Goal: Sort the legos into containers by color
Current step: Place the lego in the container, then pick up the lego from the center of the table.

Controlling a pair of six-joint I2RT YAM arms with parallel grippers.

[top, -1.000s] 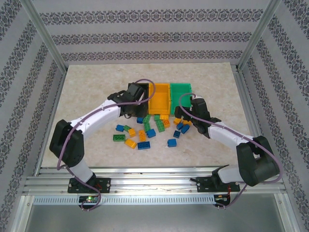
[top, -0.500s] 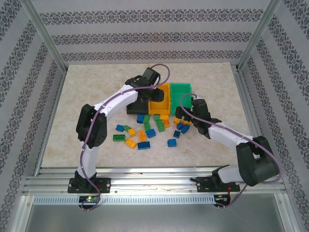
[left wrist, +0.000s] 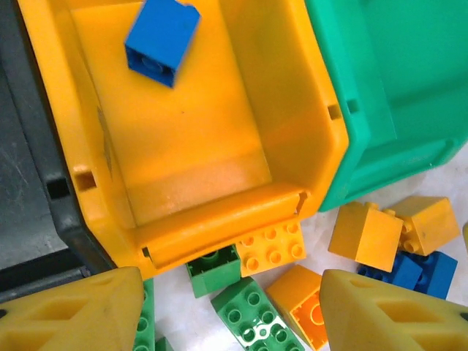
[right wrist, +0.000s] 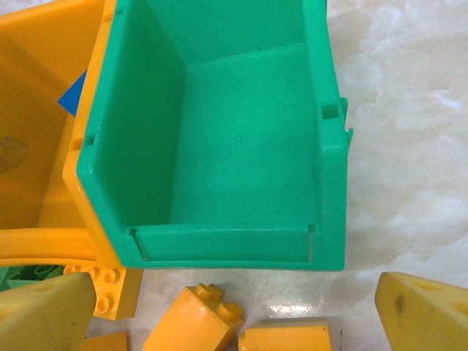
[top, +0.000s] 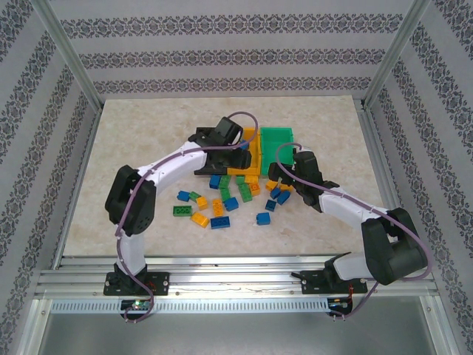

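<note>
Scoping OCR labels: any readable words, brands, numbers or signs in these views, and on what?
None readable. The orange bin, green bin, black bin and bricks carry no print. The wall bands show ornament, not letters.

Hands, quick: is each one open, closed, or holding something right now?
Left hand: open, holding nothing.
Right hand: open, holding nothing.
</note>
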